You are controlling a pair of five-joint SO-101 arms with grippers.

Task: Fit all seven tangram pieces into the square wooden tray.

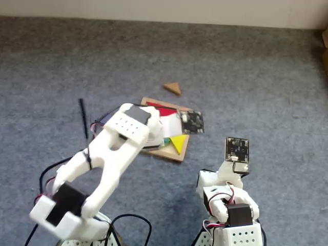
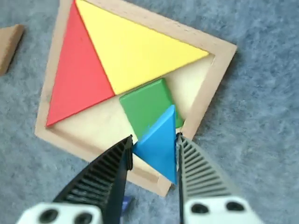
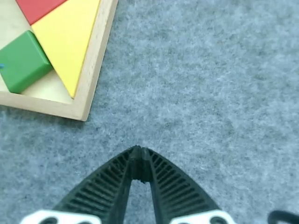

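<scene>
From the left arm sticks up 1 thin black cable [image 1: 83, 118], well apart from the puzzle. The left arm [image 1: 110, 159] stretches out over the square wooden tray [image 2: 212, 79], covering much of it from above. The left pincer [image 2: 154, 140] is clamped on the blue triangle [image 2: 159, 156], with 1 jaw on each of its sides. That piece sits at the tray's near edge: its upper tip overlaps the green square [image 2: 145, 105] and its lower corner hangs over the rim. Whether it touches the wood cannot be told.

Inside the tray, the red triangle [image 2: 77, 79] and the yellow triangle [image 2: 140, 51] lie flat, edge to edge, filling about half of it. The green square lies against the yellow triangle's point, with bare wood on both sides of it. Beyond the tray, 1 tan triangle [image 1: 172, 88] rests on the carpet, near the rim but not touching it.

To the right, the right arm [image 1: 228, 202] is folded back near its base. The right pincer [image 3: 140, 163] hangs over bare carpet beside the tray's corner, its jaws pressed together on nothing.
</scene>
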